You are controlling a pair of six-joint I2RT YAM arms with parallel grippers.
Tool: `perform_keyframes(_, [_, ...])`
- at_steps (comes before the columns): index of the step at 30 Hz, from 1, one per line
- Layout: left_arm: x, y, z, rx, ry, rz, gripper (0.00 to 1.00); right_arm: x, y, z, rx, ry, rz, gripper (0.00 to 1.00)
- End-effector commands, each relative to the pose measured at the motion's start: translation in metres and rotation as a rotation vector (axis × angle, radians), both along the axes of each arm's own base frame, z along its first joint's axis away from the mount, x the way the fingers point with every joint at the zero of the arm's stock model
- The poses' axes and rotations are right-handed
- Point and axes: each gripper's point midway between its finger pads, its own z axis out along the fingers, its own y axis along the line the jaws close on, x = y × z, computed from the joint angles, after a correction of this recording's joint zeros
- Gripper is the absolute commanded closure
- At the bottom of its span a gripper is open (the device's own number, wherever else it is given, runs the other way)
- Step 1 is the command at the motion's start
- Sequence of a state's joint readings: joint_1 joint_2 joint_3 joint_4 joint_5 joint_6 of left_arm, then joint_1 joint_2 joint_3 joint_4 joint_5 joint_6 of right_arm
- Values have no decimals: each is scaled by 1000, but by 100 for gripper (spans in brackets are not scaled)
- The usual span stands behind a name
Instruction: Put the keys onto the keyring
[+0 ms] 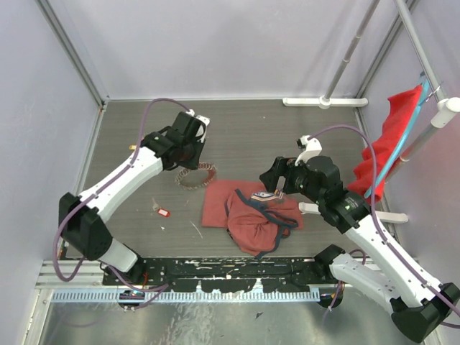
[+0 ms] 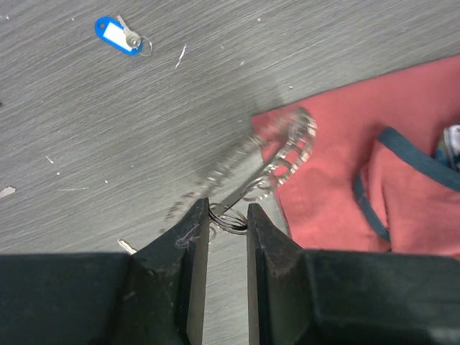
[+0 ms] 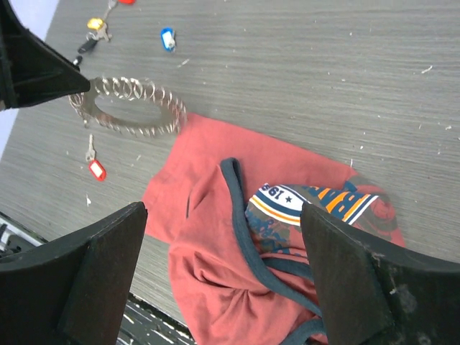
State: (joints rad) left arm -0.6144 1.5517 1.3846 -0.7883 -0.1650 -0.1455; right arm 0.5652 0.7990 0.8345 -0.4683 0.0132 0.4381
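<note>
The keyring (image 2: pixel 284 147), a wire ring of small silvery coils, hangs tilted and blurred just off the grey table (image 1: pixel 287 129). My left gripper (image 2: pixel 228 214) is shut on its thin wire loop at the near end. From above the keyring (image 1: pixel 199 176) hangs beside the dark-red cloth bag (image 1: pixel 251 212). Loose keys lie on the table: a blue one (image 3: pixel 167 38), a yellow one (image 3: pixel 95 24), a black one (image 3: pixel 85 44) and a red one (image 3: pixel 97 169). My right gripper (image 3: pixel 223 210) stands open above the cloth bag (image 3: pixel 230 237), holding nothing.
A bare metal key (image 2: pixel 127 246) lies close to the left fingers. A red cloth (image 1: pixel 392 136) hangs on the frame at the right. White walls close in the table at the back and left. A black rail (image 1: pixel 215 273) runs along the near edge.
</note>
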Motion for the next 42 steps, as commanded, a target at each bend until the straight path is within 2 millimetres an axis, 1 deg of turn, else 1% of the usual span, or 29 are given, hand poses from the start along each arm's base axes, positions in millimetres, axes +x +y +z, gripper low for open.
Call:
perform_keyframes(1, [-17, -8, 40, -104, -49, -72, 83, 8, 3, 40, 90, -130, -14, 7])
perform_keyframes(4, [-31, -17, 64, -169, -75, -140, 82, 3, 7, 60, 85, -199, 53, 7])
perform_keyframes(9, [-61, -32, 89, -191, -94, -291, 83, -11, 9, 103, 44, -364, 173, 11])
perform_keyframes(11, [-71, -41, 98, -211, -107, -351, 85, -19, 13, 115, 16, -426, 247, 11])
perform_keyframes(13, [-82, -52, 107, -230, -118, -413, 86, -24, 14, 122, -17, -458, 298, 11])
perform_keyframes(15, [-89, -59, 115, -238, -133, -452, 86, -30, 17, 132, -25, -480, 339, 11])
perform_keyframes(18, [-93, -67, 130, -269, -144, -484, 86, -44, 22, 146, -4, -538, 410, 11])
perform_keyframes(20, [-97, -71, 139, -293, -147, -503, 86, -43, 18, 157, 25, -552, 371, 9])
perform_keyframes(21, [-98, -73, 143, -306, -148, -513, 86, -44, 20, 161, 29, -566, 384, 7])
perform_keyframes(23, [-102, -76, 149, -328, -150, -533, 86, -49, 26, 165, 19, -585, 446, 6])
perform_keyframes(26, [-108, -81, 157, -358, -151, -568, 86, -52, 30, 171, -22, -561, 504, 7])
perform_keyframes(27, [-109, -82, 160, -365, -153, -578, 86, -57, 34, 171, -26, -552, 550, 8])
perform_keyframes(29, [-111, -84, 164, -375, -156, -590, 86, -71, 45, 167, -24, -565, 682, 12])
perform_keyframes(30, [-112, -85, 166, -380, -156, -595, 86, -73, 49, 166, -10, -564, 702, 16])
perform_keyframes(33, [-113, -89, 170, -389, -153, -608, 87, -68, 56, 161, 22, -546, 707, 20])
perform_keyframes(34, [-113, -90, 172, -393, -154, -610, 87, -67, 59, 162, 45, -542, 712, 20])
perform_keyframes(38, [-111, -93, 177, -401, -162, -610, 87, -60, 68, 155, 105, -503, 694, 21])
perform_keyframes(40, [-110, -94, 177, -402, -160, -608, 87, -57, 74, 148, 124, -481, 680, 21])
perform_keyframes(42, [-110, -95, 178, -405, -158, -609, 88, -58, 80, 143, 125, -473, 674, 21])
